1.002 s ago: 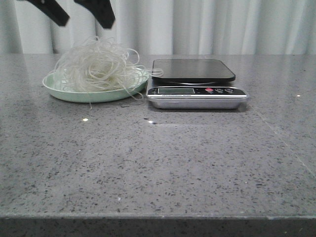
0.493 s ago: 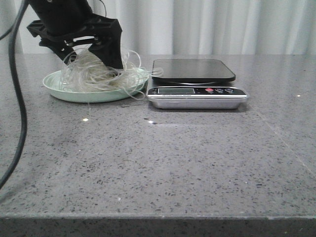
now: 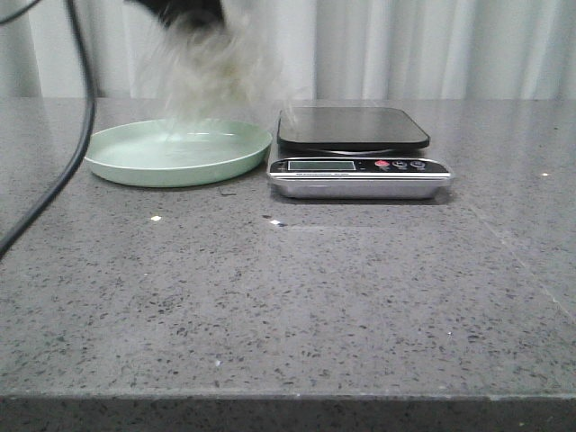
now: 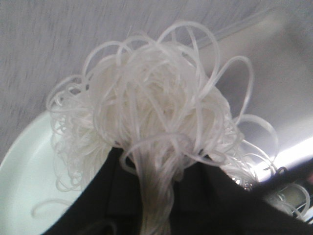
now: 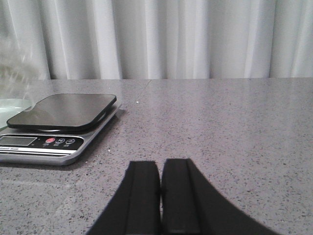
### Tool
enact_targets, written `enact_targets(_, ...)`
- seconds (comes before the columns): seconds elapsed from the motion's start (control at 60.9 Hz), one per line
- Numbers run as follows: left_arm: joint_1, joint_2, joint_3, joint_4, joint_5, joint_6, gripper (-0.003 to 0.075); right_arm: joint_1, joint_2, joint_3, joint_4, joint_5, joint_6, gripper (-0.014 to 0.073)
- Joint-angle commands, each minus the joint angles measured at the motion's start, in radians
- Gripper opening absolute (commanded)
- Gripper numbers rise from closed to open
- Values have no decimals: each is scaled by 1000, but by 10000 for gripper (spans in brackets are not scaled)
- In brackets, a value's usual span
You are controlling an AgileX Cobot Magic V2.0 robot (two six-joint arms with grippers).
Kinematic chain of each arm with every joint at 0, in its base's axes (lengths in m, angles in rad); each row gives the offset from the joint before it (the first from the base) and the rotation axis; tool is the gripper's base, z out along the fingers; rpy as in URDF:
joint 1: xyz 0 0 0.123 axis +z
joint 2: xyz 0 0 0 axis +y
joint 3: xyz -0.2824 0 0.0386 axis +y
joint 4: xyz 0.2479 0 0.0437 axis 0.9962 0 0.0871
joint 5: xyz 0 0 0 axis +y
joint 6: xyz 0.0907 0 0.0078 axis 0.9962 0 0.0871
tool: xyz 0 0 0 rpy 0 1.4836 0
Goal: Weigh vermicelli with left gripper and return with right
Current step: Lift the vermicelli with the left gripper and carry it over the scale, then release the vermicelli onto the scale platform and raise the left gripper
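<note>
- One black left gripper (image 3: 184, 11) sits at the very top of the front view, mostly cut off by the frame, with one black cable (image 3: 76, 135) drooping from it down across the left side.
- From it hangs one fluffy mass of thin, whitish translucent vermicelli (image 3: 216, 76), blurred in the front view and held in the air above the far right part of the plate, clear of it.
- In the left wrist view the noodle nest (image 4: 156, 127) shows sharply: the strands gather into one bunch that runs down between the dark fingers (image 4: 215, 200), which pinch it, while many loose loops fan out around it.
- One round pale green plate (image 3: 135, 166) rests on the grey speckled stone worktop (image 3: 288, 297), with no noodles left on it that I can make out.
- Just beside the plate, on its right, stands one kitchen scale with a dark square platform (image 3: 353, 126) and a silver front carrying one small display and three buttons, one of them red; nothing lies on the platform.
- One right gripper (image 5: 160, 196) shows in its own wrist view only, low over the bare worktop to the right of the scale, its two black fingers (image 5: 142, 196) pressed together with nothing between them.
- White pleated curtains (image 3: 432, 45) hang behind the worktop.
</note>
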Motion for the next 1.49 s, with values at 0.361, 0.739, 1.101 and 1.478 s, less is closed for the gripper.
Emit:
enact_targets(0.361, -155, 94, -148, -62, -129, 1, 141, -2, -15, -8, -3, -74, -1, 188)
enact_targets(0.739, -171, 131, -174, -48, -127, 1, 557, -2, -15, -8, -3, -74, -1, 188)
enact_targets(1.101, -142, -28, -237, 76, 17, 1, 528, -2, -15, -8, -3, -74, -1, 188)
enact_targets(1.478, -138, -391, 69, 182, -70, 1, 360, -2, -15, -8, -3, -74, -1, 188)
